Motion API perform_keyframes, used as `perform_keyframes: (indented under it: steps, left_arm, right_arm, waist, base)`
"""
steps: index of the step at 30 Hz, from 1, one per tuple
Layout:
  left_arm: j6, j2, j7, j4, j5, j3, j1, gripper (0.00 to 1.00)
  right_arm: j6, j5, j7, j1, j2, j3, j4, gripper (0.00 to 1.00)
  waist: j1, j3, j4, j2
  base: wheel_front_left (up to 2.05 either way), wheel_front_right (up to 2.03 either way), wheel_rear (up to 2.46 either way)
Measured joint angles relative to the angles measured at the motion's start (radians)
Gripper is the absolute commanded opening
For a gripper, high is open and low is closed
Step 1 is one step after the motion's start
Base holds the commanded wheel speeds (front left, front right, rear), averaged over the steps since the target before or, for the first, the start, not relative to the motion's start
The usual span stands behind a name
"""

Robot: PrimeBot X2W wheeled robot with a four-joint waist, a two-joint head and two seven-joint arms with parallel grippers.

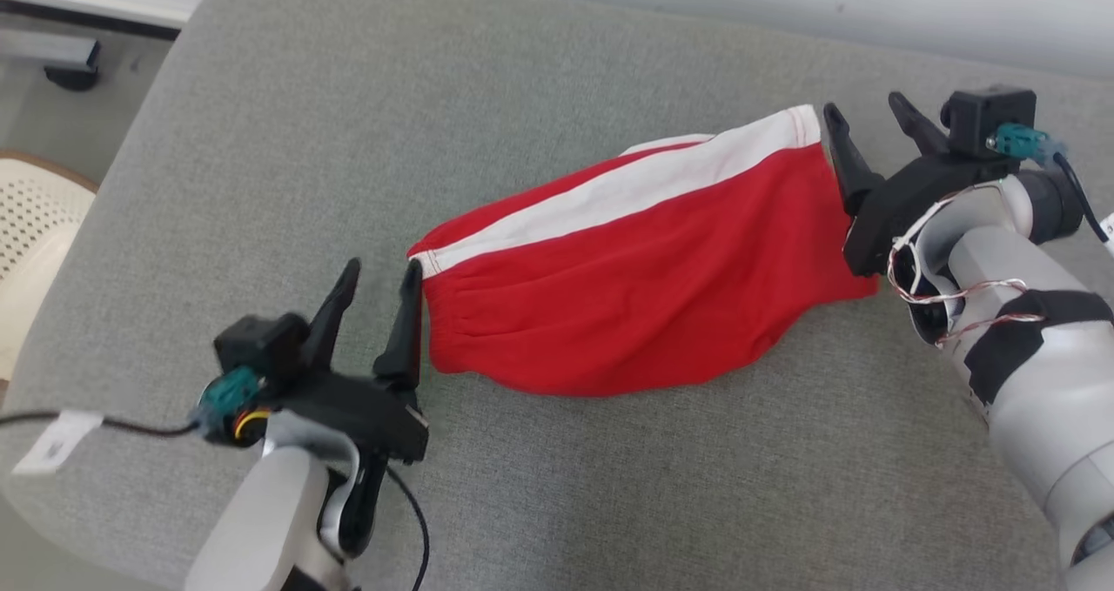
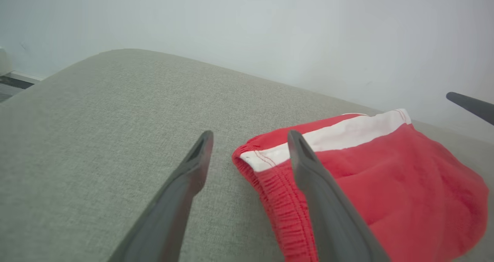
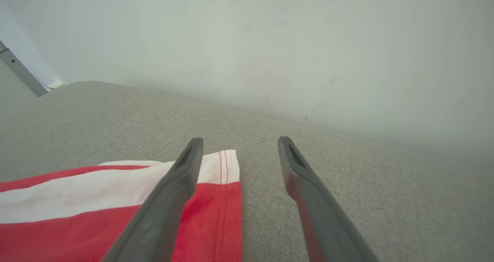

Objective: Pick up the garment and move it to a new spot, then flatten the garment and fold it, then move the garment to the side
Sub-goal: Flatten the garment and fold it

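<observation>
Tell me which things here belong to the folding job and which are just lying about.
Job:
- shorts
- left gripper, open, at the waistband end
- right gripper, open, at the hem end
- cushion, under the shorts

Lying about:
- chair, at the left edge of the head view
- wall, behind the cushion

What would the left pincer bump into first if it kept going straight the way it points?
Most likely the corner of the red shorts: one finger lies beside their waistband edge. Past that, the left pincer faces bare grey cushion, then the wall, though depth is unclear.
</observation>
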Motion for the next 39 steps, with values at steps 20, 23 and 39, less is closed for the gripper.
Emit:
perform_keyframes:
  steps: [20,23,39]
  left_arm:
    - [0.039,-0.056,0.0,-0.303,0.235,0.214,0.289,1.0]
    - [0.034,-0.061,0.0,-0.303,0.243,0.222,0.302,1.0]
    - [0.018,-0.073,0.0,-0.249,0.302,0.252,0.349,1.0]
  right_arm:
    - [0.0,0.064,0.028,0.215,0.029,-0.094,0.06,1.0]
    - [0.0,0.076,0.063,0.238,0.043,-0.096,0.068,1.0]
    - [0.0,0.121,0.031,0.347,0.069,-0.085,0.011,0.0]
  waist:
    - [0.0,-0.073,0.043,-0.0001]
    - [0.0,-0.074,0.058,-0.0001]
    - [0.0,-0.145,0.044,-0.0001]
  base:
    - [0.0,0.0,0.0]
    - [0.0,0.0,0.0]
    - [0.0,0.0,0.0]
